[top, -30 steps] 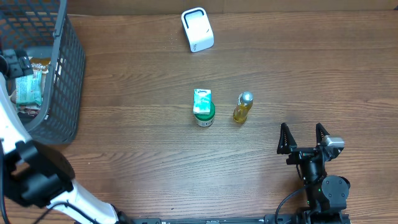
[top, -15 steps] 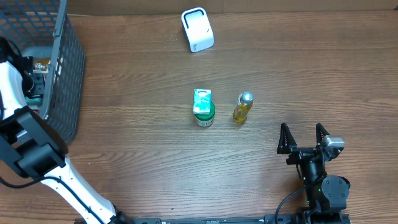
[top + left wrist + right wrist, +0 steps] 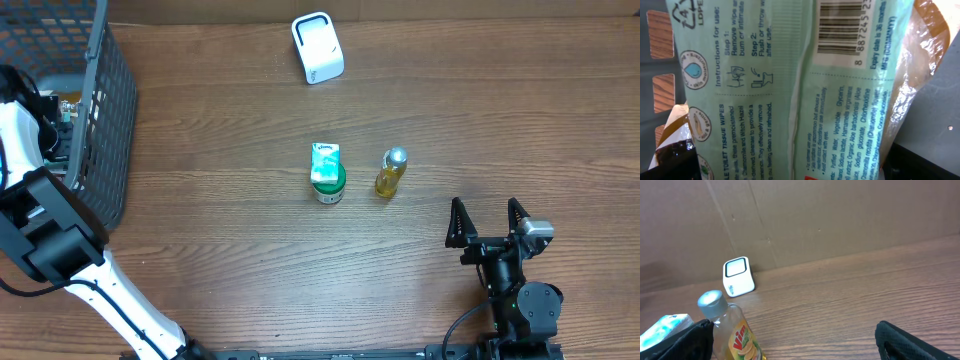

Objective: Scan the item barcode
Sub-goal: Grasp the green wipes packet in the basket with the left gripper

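The pack of toilet tissue wipes (image 3: 765,100) lay inside the grey basket (image 3: 105,120), which stood far to the left of the white scanner (image 3: 318,47) on the wooden surface (image 3: 250,270). The left pincer (image 3: 797,162) was down in that basket with its jaws wide, one dark finger at each side of the pale green pack. Whether the fingers touched the pack, I cannot tell. In the left wrist view the pack filled almost everything, and its barcode (image 3: 845,27) faced the camera (it sat at the upper edge of that view, partly cut off). A brown wrapper (image 3: 935,45) showed under the edge of the pack.

The right pincer (image 3: 489,222) was well apart from the scanner, toward the robot and to the right, with its jaws wide and nothing between them. A yellow bottle (image 3: 390,172) stood upright between the scanner and this pincer. A jar with a green lid (image 3: 328,185) stood near it, more directly below the scanner.
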